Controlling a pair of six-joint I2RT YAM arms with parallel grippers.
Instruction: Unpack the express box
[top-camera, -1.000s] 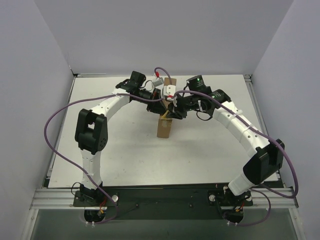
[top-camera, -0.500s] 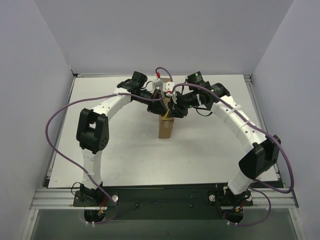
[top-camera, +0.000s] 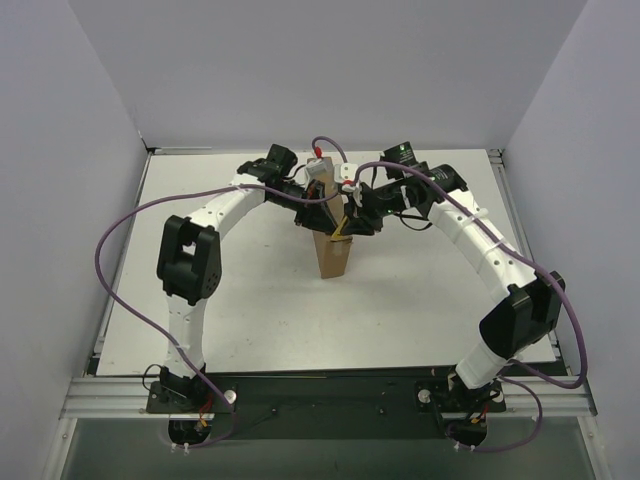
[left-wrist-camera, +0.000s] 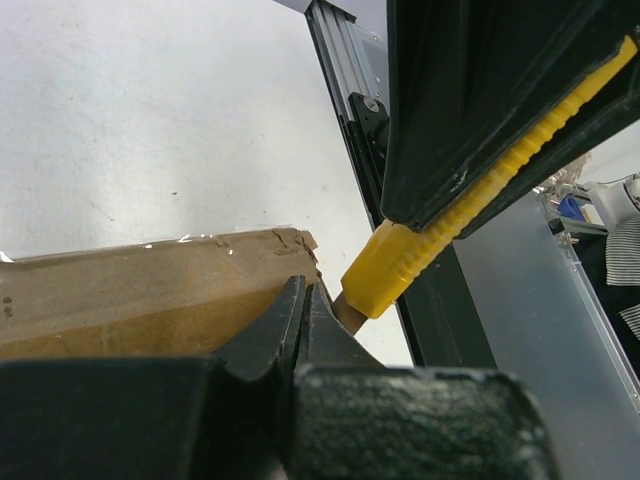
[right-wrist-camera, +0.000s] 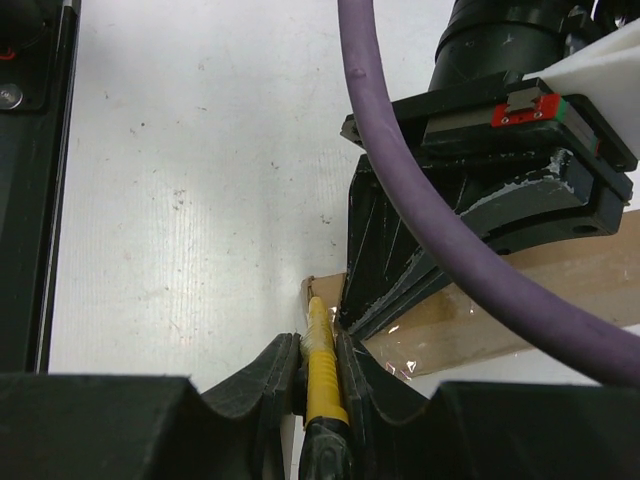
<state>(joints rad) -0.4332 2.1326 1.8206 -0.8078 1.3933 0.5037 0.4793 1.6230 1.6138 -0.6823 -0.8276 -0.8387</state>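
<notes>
The express box (top-camera: 333, 258), a plain brown cardboard mailer, stands on edge at the table's middle. My left gripper (top-camera: 322, 210) reaches in from the left and is shut on the box's top edge. In the left wrist view its closed tips (left-wrist-camera: 303, 297) pinch right at the cardboard (left-wrist-camera: 130, 290). My right gripper (top-camera: 346, 226) comes from the right, shut on a yellow utility knife (right-wrist-camera: 320, 365). The knife's tip rests at the box's upper corner (right-wrist-camera: 480, 315), just beside the left gripper's fingers (right-wrist-camera: 385, 270). From the left wrist, the knife (left-wrist-camera: 430, 225) slants down toward that corner.
White table (top-camera: 240, 300) with white walls on three sides. An aluminium rail (left-wrist-camera: 335, 80) runs along the table's edge; a black rail (right-wrist-camera: 30, 150) shows at the left of the right wrist view. A purple cable (right-wrist-camera: 420, 200) loops over the box.
The right arm's wrist has swung slightly to the right, and the box has turned a touch. Both grips are unchanged.
</notes>
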